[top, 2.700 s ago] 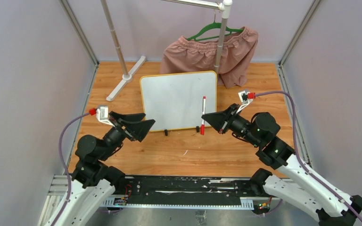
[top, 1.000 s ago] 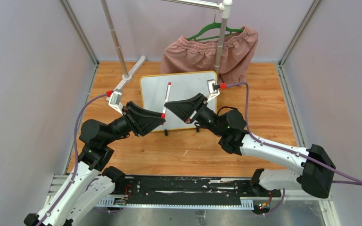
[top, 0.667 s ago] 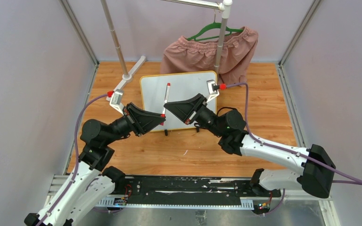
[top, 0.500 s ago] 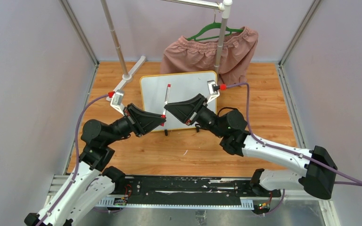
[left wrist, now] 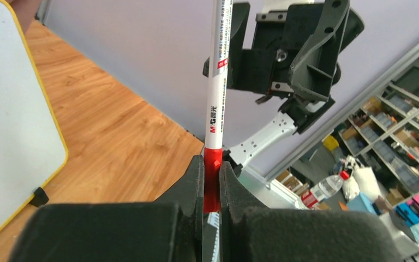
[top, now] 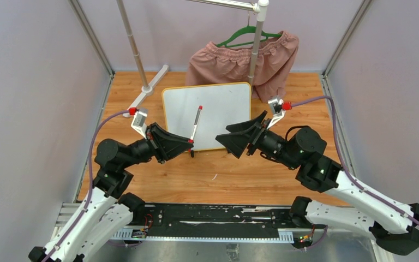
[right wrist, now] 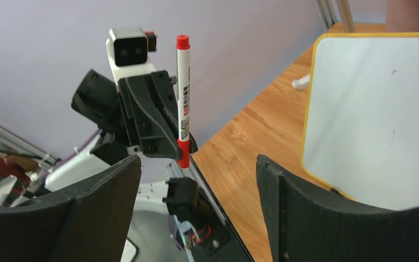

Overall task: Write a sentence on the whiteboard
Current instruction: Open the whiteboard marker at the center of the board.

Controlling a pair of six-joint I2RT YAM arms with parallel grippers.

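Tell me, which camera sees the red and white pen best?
The right wrist view: the whole pen shows, end to end, upright in the left gripper. The left wrist view is closer, but cuts off its top. The top view shows it small.

The only print that can be read is on the marker (left wrist: 214, 109). In the left wrist view its white barrel carries "M&G" in red letters, running lengthwise just above the red end. Two Chinese characters follow it, too small to make out with certainty. Higher up the barrel is a small red patch with white characters, and beyond that several lines of fine blue print; neither is legible. In the right wrist view the barrel shows black lettering and a dark printed block, also too small to read. Among the background shelves a clear bottle (left wrist: 321, 191) bears a red label, illegible.
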